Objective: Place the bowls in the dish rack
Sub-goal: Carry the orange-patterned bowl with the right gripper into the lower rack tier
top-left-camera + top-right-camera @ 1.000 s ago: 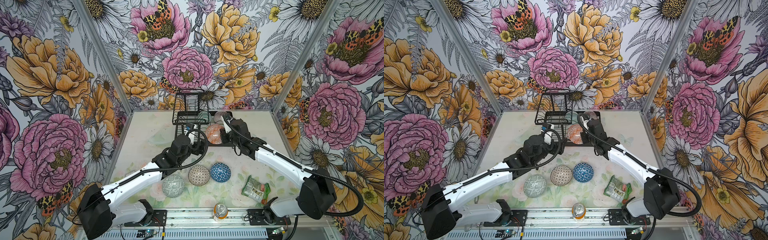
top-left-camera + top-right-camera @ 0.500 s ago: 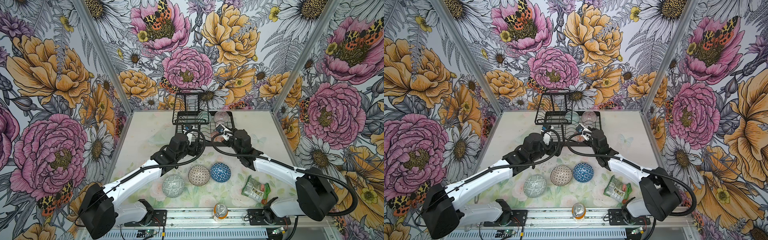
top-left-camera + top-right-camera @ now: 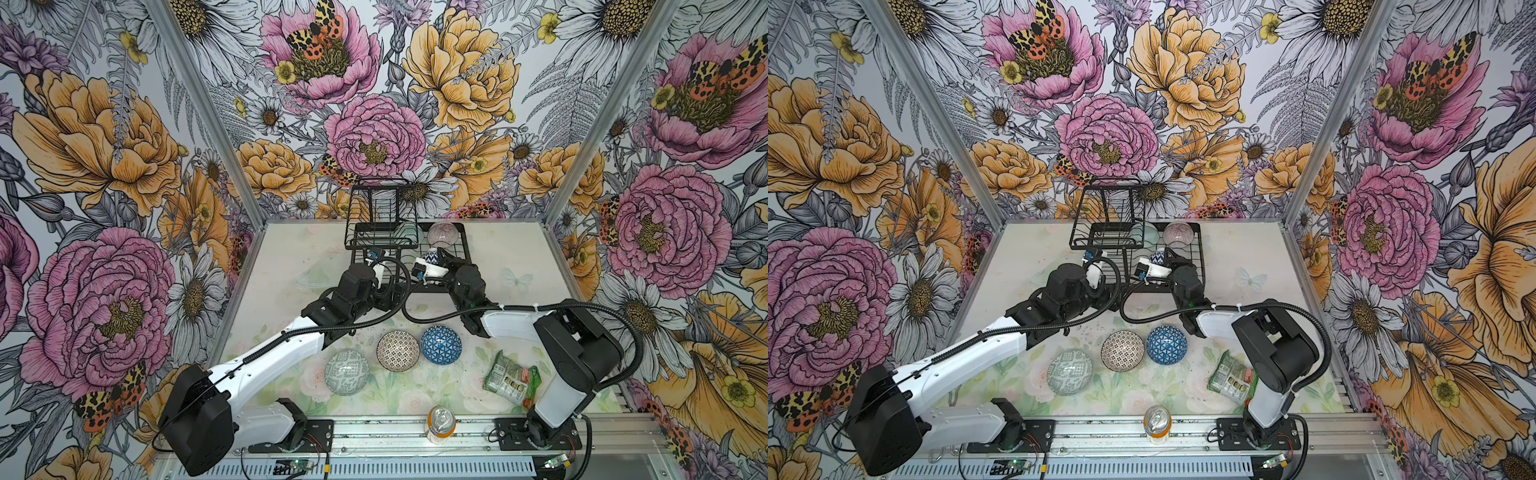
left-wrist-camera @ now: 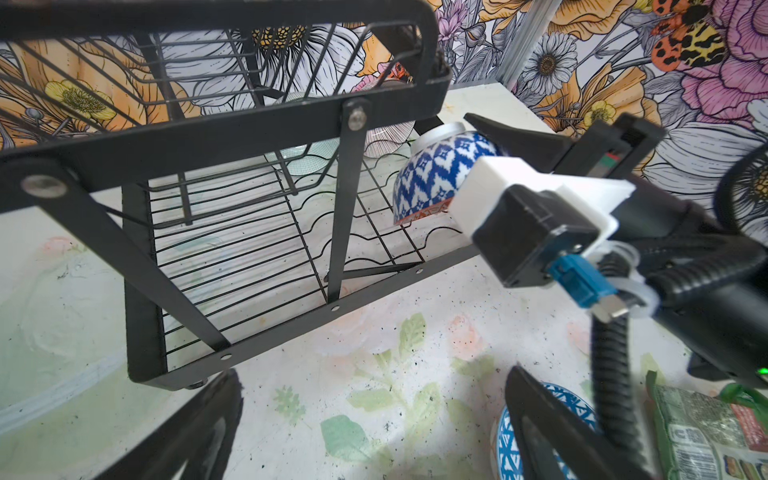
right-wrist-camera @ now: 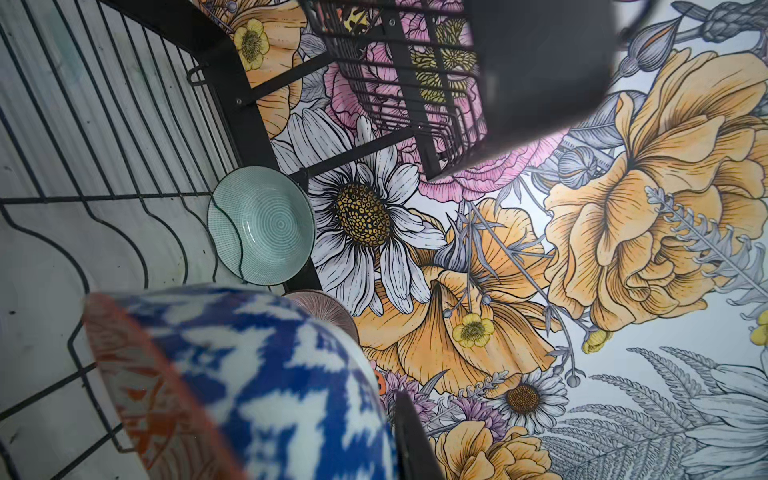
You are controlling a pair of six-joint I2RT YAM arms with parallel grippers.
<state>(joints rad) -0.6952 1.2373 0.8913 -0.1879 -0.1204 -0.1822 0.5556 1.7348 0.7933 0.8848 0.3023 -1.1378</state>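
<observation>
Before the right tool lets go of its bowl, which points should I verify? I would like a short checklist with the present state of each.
1. Right tool shut on the blue-and-white bowl: ok.
2. Bowl on its side over the lower wire tier of the dish rack: ok.
3. Bowl seated in a divider slot: cannot tell, the contact is hidden.
4. Gap to the pink-striped bowl behind it: cannot tell, it looks close.
5. Left tool open, empty and in front of the rack: ok.
6. All bowls loaded: not ok; the maze bowl, lattice bowl and blue-triangle bowl sit outside the rack.
</observation>
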